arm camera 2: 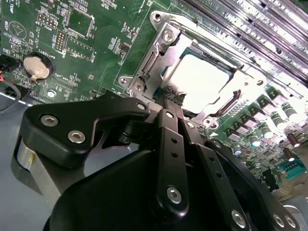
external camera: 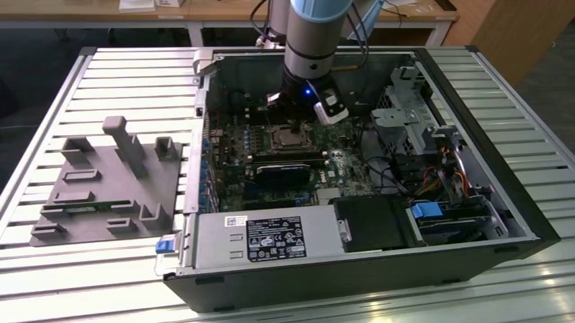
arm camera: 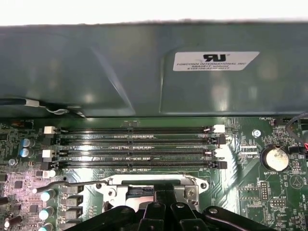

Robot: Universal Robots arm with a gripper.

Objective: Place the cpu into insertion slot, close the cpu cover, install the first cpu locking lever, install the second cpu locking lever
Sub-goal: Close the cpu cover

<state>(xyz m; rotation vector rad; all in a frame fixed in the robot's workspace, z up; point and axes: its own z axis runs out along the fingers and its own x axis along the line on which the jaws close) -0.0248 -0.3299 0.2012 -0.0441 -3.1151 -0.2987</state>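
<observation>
The open computer case (external camera: pixel 359 282) rests on a slatted surface (external camera: pixel 117 67). Inside it, over the green circuit board (arm camera 2: pixel 96 48), the gripper (arm camera 2: pixel 173 98) stands at the insertion slot (external camera: pixel 290 138). Its fingers are drawn together at the edge of the cpu cover (arm camera 2: pixel 159 50), with nothing visibly between them. The cover, a thin silver-grey frame, appears to lie around the cpu (arm camera 2: pixel 199 79), whose dull silver top shows through the window. The chip is probably light, stiff and delicate underneath, so best held by its edges. The cover looks like springy sheet metal, to be pressed at its rim. A wire locking lever (arm camera: pixel 72 183) lies beside it.
</observation>
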